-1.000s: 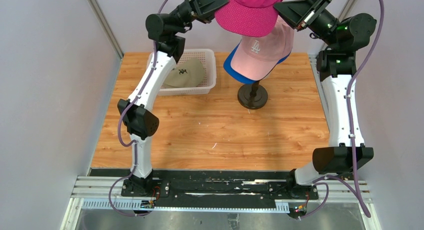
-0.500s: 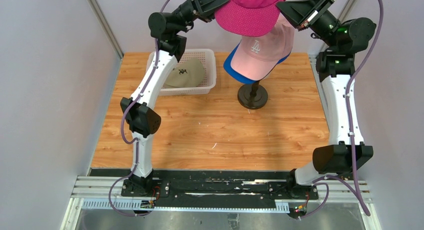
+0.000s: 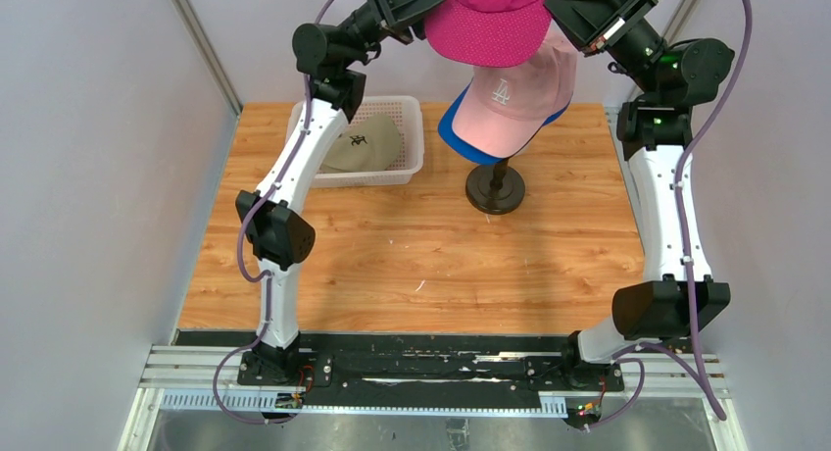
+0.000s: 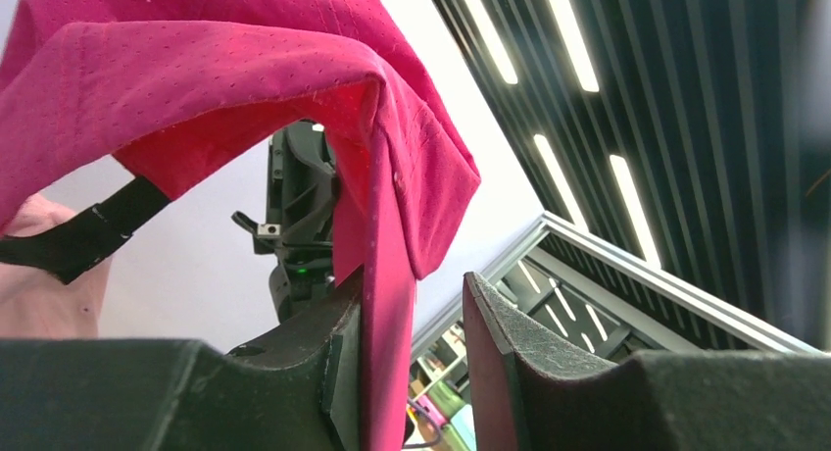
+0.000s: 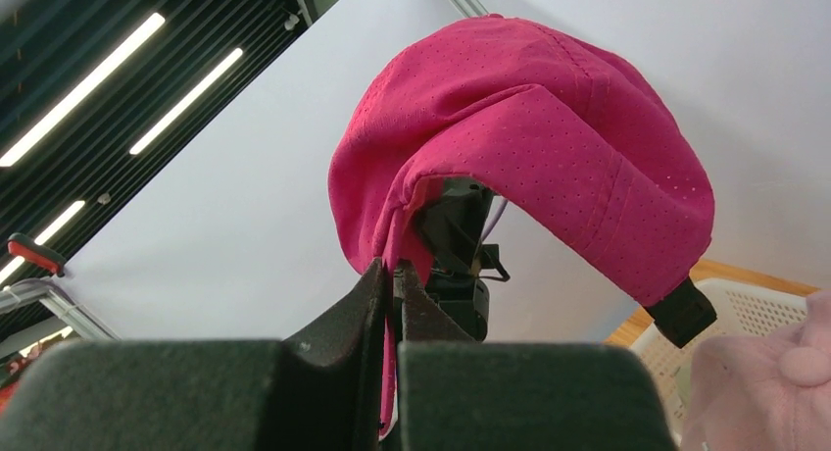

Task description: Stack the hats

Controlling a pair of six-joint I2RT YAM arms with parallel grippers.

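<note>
Above the far edge of the tabletop (image 3: 441,265), noted magenta cap (image 3: 490,25) hanging high between both arms, crown up, just above the pink cap. Found right claw (image 5: 394,270) pinched tight on a fold of the cap's rim, cloth squeezed between its fingers. Found left claw (image 4: 410,294) with jaws apart: cap cloth draped down against one finger (image 4: 343,373), open gap between the cloth and the other finger. Could not tell whether that side carried any of the cap's weight. Spotted black adjuster strap (image 5: 683,312) at the cap's back.

Directly beneath, logged pink cap (image 3: 510,93) with white logo, seated on top of blue cap (image 3: 453,137), blue brim poking out at the left from under the pink. The two sat on a dark post and round base (image 3: 495,188) standing near the far edge, slightly right of centre.

At the far left corner, recorded white perforated basket (image 3: 412,127) with khaki cap (image 3: 363,142) lying inside, dark logo facing up.
</note>
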